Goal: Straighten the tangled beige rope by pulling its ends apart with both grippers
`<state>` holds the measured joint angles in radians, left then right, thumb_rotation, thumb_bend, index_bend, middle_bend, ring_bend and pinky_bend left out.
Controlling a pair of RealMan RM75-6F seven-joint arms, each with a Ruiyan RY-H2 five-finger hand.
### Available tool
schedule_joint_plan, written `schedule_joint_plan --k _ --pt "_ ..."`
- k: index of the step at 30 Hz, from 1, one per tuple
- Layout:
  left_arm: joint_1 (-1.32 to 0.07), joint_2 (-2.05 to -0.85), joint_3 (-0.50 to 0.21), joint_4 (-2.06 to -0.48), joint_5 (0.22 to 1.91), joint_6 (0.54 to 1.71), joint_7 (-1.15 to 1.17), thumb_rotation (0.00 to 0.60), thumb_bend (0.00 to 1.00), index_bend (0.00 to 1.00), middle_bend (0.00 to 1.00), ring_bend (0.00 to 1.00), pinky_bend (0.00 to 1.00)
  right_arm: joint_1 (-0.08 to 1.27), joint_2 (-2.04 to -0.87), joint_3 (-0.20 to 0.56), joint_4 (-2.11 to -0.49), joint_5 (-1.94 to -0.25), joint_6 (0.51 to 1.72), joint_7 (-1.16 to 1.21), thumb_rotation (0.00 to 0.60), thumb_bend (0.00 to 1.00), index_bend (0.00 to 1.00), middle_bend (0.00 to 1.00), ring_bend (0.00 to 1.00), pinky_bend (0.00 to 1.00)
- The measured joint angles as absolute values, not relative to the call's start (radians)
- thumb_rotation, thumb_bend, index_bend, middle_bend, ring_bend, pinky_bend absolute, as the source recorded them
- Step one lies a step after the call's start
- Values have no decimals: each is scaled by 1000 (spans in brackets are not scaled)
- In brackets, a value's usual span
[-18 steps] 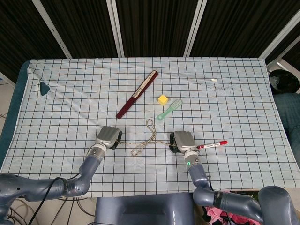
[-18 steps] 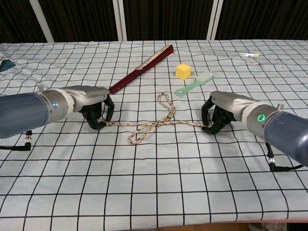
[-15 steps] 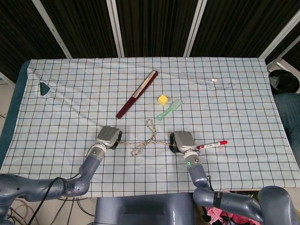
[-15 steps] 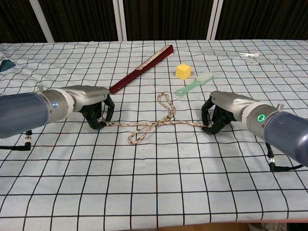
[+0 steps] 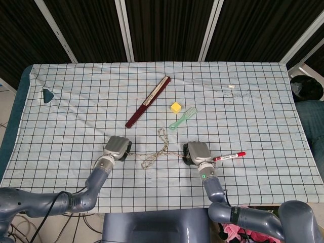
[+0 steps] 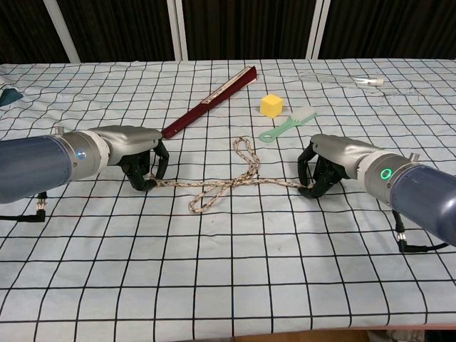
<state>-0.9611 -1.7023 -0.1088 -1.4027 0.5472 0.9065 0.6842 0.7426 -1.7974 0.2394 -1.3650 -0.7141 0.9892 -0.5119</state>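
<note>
The beige rope [image 6: 228, 182] lies on the checked cloth between my two hands, with one loop toward the far side [image 6: 246, 151] and another toward the near side [image 6: 201, 201]; in the head view the rope [image 5: 158, 149] shows the same two loops. My left hand [image 6: 135, 153] grips the rope's left end under curled fingers, knuckles up. My right hand [image 6: 329, 165] grips the right end in the same way. From above, the left hand [image 5: 117, 147] and right hand [image 5: 198, 151] sit at the two ends. The rope ends themselves are hidden inside the fingers.
A dark red folded fan [image 6: 210, 101] lies diagonally behind the left hand. A yellow cube [image 6: 271, 105] and a green comb [image 6: 288, 125] sit behind the rope. A red marker [image 5: 230, 156] lies just right of the right hand. A small white object [image 6: 370, 80] lies far right.
The near loop has not visibly changed and the rope looks no tauter; the hands have barely shifted.
</note>
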Motion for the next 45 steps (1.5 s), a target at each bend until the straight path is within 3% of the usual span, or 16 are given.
schedule_joint_plan --k 15,21,28,45 --pt "-965 -1711 -112 -1406 547 910 685 600 511 664 1000 947 973 741 -1784 241 -1378 -722 998 -509 600 511 686 978 1000 1000" --pt "-963 -1709 -117 -1414 556 919 679 600 577 674 1000 950 976 739 -1776 240 -1392 -729 1005 -510 600 512 686 978 1000 1000" --pt "-960 -1689 -123 -1441 554 924 674 600 581 684 1000 950 976 736 -1757 242 -1415 -735 1017 -511 600 512 690 977 1000 1000" --pt "-954 -1606 -139 -1494 551 953 668 600 582 697 1000 952 978 697 -1635 239 -1479 -751 1041 -491 600 512 690 978 1000 1000"
